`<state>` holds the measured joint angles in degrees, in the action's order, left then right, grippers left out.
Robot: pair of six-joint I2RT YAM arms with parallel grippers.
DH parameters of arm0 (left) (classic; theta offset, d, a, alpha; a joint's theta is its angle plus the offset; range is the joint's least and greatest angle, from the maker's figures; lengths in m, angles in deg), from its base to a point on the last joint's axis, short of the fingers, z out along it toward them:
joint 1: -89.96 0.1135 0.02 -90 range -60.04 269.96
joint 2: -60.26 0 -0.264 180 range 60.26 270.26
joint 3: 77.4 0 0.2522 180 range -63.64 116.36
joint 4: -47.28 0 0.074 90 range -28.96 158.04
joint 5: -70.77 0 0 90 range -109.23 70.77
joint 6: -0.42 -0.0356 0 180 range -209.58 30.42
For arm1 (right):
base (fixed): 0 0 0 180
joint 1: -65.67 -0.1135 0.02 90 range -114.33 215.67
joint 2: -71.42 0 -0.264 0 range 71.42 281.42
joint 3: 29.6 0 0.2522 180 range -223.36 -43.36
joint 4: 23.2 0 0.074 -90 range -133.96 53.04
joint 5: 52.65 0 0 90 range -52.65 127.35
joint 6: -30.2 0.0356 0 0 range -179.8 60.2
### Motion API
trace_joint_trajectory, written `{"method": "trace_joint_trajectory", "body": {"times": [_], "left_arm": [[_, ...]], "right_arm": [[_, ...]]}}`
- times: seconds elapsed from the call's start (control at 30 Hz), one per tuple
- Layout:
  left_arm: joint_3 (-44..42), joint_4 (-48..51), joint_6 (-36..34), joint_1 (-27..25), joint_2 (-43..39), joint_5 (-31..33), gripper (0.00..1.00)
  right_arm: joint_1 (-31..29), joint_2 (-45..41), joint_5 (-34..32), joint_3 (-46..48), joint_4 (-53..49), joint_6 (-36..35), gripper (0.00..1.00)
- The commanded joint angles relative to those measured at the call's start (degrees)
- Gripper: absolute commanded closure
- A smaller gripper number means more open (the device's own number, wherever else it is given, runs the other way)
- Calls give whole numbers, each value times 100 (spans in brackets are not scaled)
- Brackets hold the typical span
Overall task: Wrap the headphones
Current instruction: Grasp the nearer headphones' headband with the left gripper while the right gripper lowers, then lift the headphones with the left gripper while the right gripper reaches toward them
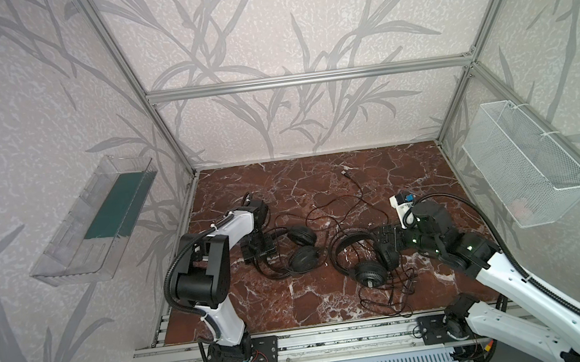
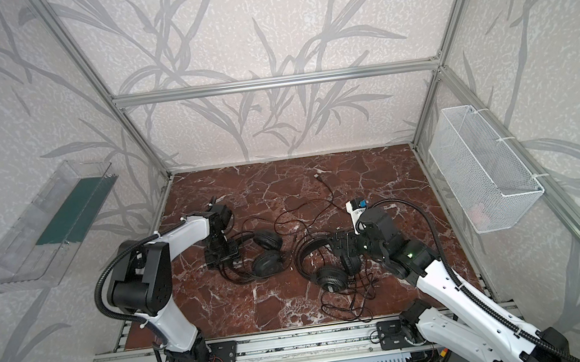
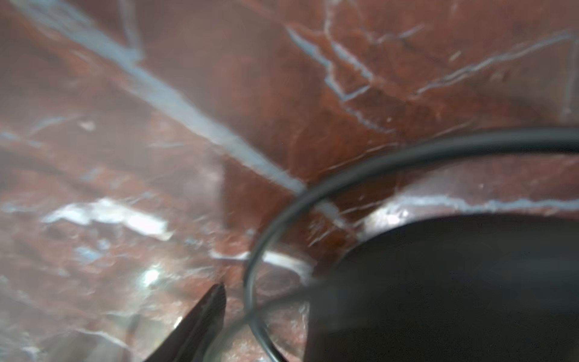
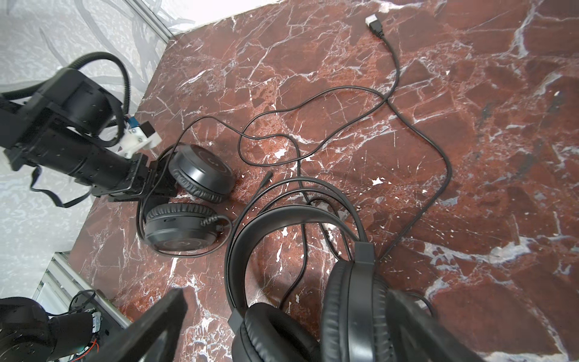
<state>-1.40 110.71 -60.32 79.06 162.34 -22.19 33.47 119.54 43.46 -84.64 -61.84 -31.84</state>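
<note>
Two black wired headsets lie unwrapped on a red marble counter [image 1: 319, 186]. The left headset [image 1: 305, 259] sits near the counter's left edge, its two earcups side by side. The right headset [image 1: 368, 273] lies right of the middle, nearer the front edge. Thin cables sprawl in loose loops between and in front of them, and one ends in a single plug [image 4: 374, 23] near the back edge.

There are two robot arms, one at each headset. The left hand [image 4: 158, 183] is down at the left headset's headband. Its fingers are partly apart with a cable [image 3: 313, 191] running between them, seemingly to gather it. The right hand [image 4: 286, 297] is spread wide astride the right headset's earcups, probably to steady it.

One clear tray [image 1: 76, 260] and one wire basket [image 1: 527, 167] hang on the side walls.
</note>
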Motion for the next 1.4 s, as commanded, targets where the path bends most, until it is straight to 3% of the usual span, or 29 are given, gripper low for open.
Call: {"method": "trace_joint_trajectory", "body": {"times": [0.0, 0.2, 0.37, 0.4, 0.43, 0.47, 0.63, 0.9, 1.03, 1.17, 1.37], "left_arm": [[87, 131, -52, 8, 159, 196, 44], [85, 128, -61, 9, 109, 252, 68], [69, 187, -83, -9, -192, 390, 80], [61, 198, -97, -17, -287, 394, 85], [60, 216, -109, -26, -384, 392, 98], [85, 273, -80, -44, -501, 414, 100], [245, 535, -148, -199, -1339, 441, 100], [595, 719, -449, -202, -3634, 457, 100], [470, 461, -564, -202, -4682, -29, 100], [480, 523, -523, -202, -4955, -1009, 100], [588, 362, -118, -201, -5364, -1741, 100]], "right_arm": [[-36, -185, 48, 45, -139, 20, 1], [-40, -321, 114, 107, -127, 42, 1], [-53, -285, 205, 103, -113, 75, 1], [-52, -294, 223, 113, -105, 77, 1], [-51, -302, 233, 111, -99, 77, 1], [-51, -312, 242, 127, -89, 77, 1], [-62, -345, 277, 5, -136, -38, 1], [-58, -417, 277, -482, 33, -350, 1], [-73, -348, 327, -586, 585, -533, 1], [-90, -193, 420, -822, 1020, -884, 1], [-102, 267, 815, -722, 1730, -1081, 1]]}}
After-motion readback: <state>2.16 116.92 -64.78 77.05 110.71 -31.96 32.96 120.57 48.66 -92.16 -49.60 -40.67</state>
